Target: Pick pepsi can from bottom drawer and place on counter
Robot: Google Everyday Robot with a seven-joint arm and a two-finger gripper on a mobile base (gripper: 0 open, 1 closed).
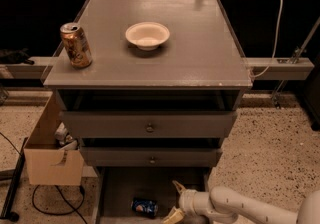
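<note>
down low, the pepsi can (145,207) lies on its side in the bottom drawer (120,188), midway between its side walls, lettering unreadable; the gripper (171,202), fingers spread wide, hangs just beside it toward the right wall.
</note>
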